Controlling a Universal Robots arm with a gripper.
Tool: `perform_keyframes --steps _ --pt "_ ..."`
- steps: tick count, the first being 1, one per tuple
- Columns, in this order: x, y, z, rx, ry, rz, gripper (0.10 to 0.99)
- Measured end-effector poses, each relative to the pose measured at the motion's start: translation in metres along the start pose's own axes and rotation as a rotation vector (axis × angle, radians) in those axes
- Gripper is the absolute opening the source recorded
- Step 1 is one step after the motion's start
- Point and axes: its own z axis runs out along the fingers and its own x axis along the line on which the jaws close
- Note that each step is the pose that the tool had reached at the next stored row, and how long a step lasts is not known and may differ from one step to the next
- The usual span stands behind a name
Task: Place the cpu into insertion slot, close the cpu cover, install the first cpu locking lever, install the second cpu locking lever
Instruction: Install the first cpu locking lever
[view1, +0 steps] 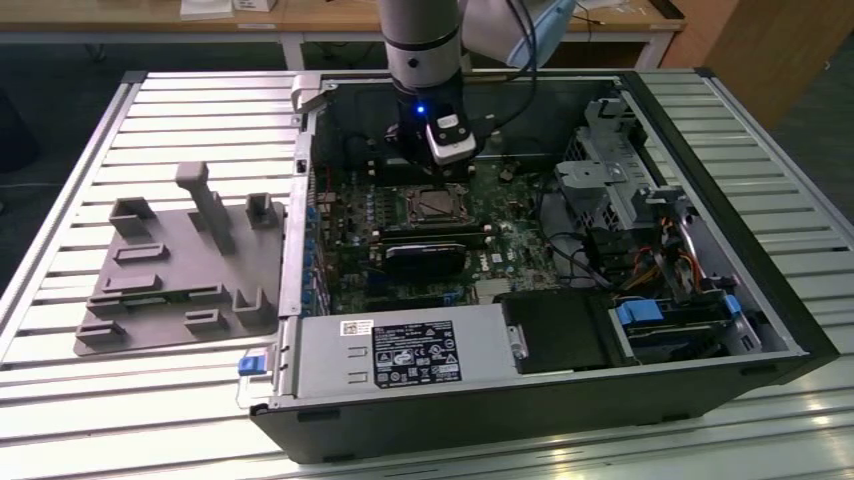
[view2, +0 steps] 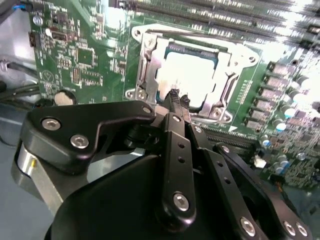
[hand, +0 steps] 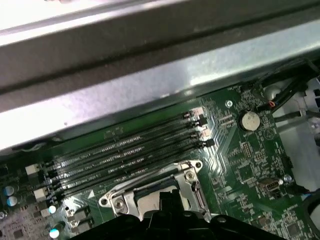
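Observation:
The cpu shows its pale metal top inside the insertion slot on the green board. The silvery cpu cover lies flat around the chip, its cut-out centre framing it. In the second wrist view my gripper hangs just above the near edge of the socket, its black fingertips drawn together with nothing between them. In the exterior view the gripper stands over the far side of the socket. In the first wrist view the cover is partly hidden by the gripper body.
Long black memory slots run beside the socket, and a black card lies in front of it. The case wall rises close behind. A drive cage and cables sit at the exterior view's right. A grey fixture sits at its left.

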Motion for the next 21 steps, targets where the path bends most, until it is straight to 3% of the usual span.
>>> perform_keyframes --steps 6,13,21 --pt "-0.0005 -0.0017 0.0002 0.025 -0.0063 -0.01 0.102" --pt "-0.0032 -0.009 0.0006 0.03 -0.0081 -0.016 0.102" --pt "-0.0057 -0.0162 0.001 0.028 -0.0068 -0.036 0.102"
